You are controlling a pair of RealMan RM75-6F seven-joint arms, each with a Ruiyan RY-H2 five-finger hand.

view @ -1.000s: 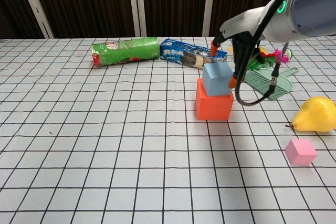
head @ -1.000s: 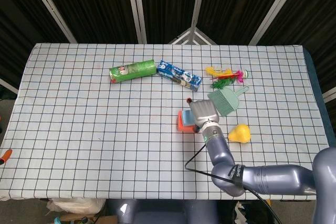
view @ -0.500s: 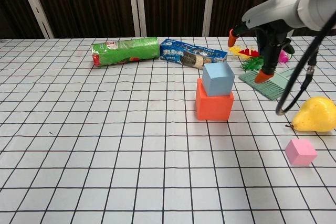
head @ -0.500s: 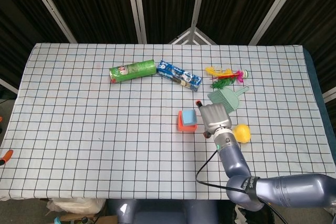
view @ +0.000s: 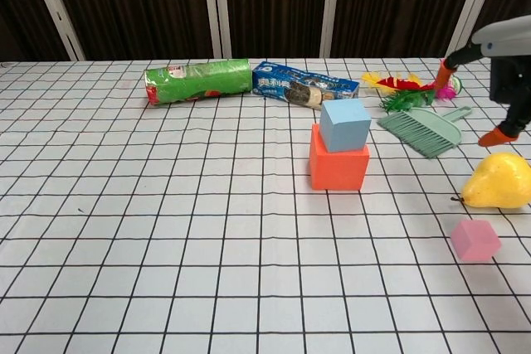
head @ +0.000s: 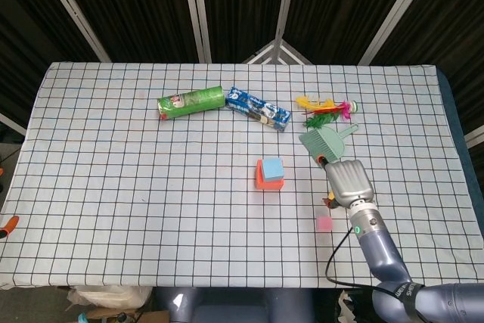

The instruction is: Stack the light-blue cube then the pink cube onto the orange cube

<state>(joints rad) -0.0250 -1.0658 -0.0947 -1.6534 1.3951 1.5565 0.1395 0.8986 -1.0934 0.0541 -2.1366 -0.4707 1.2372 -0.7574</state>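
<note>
Our right robot hand (head: 348, 181), fingers apart and empty, hovers over the pear (view: 499, 181); with blue cube (view: 344, 124) on orange (view: 338, 169), we judge it must next reach the pink cube (view: 474, 240) lying near-right on the bench (view: 166, 230).

A table (head: 113, 187) fills most of the head view, covered by a white cloth (view: 166, 271) ruled with a black grid. Behind it, toward 12 o'clock, hang dark pleated curtains (view: 124, 6) crossed by pale metal bars (head: 197, 9) that slant in the head view and stand nearly upright in the chest view. Past the table's 3 o'clock edge the ground is dark. Under the 6 o'clock edge, a crumpled pale bag (head: 102, 296) shows on the floor. The light is even, with soft shadows.
</note>
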